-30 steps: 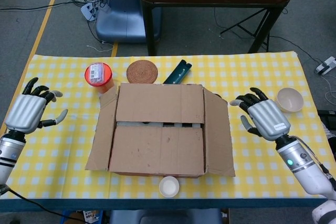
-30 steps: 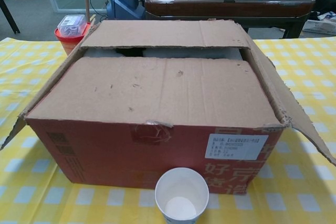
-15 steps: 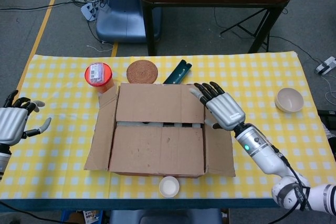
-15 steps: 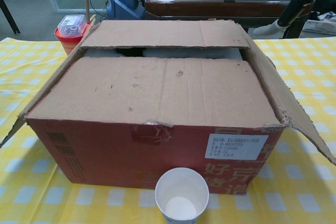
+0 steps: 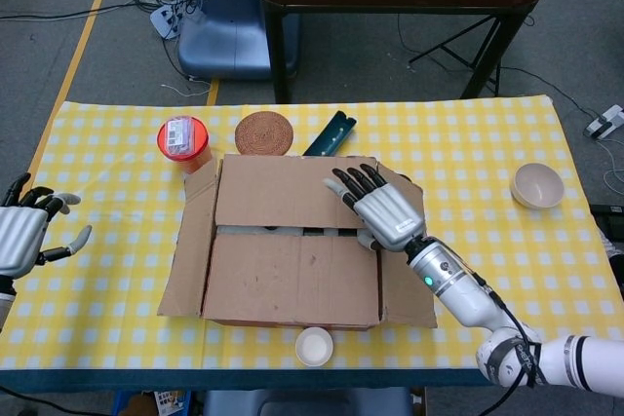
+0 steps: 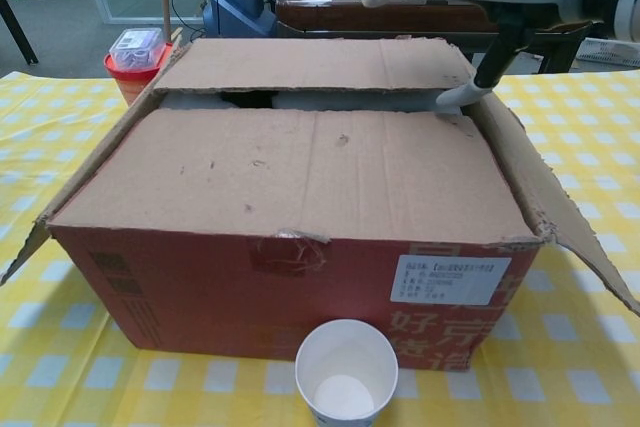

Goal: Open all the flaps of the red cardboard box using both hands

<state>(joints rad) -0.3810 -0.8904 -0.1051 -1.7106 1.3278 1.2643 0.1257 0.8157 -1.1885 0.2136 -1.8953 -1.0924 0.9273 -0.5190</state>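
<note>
Red cardboard box (image 6: 290, 292) sitting mid-table on the yellow checked cloth (image 5: 107, 270), two long top flaps lying flat and nearly closed, narrow dark gap between them. Far flap (image 5: 295, 190) and near flap (image 5: 291, 280) both down; side flaps splayed outward, left one (image 5: 191, 241) and right one (image 5: 408, 284).

Right hand (image 5: 382, 211) over the box's right end, above the gap, fingers (image 5: 351, 182) stretched apart and reaching across the far flap. From the chest view, thumb tip (image 6: 452, 100) dipping to the gap at the far flap's edge; actual grip on the cardboard impossible to judge. Nothing held.

Left hand (image 5: 21, 233) well off to the left edge of the table, far from the box, fingers spread and slightly curled, holding nothing.

White paper cup (image 5: 314, 346) just in front of the box's near wall. Orange tub (image 5: 182, 141) with a clear lid near the far left corner of the box, round woven coaster (image 5: 264, 133) beside it, dark green flat pack (image 5: 330, 134) angled behind the far flap. Pale bowl (image 5: 538, 184) out on the right side of the cloth, well apart from the box.
</note>
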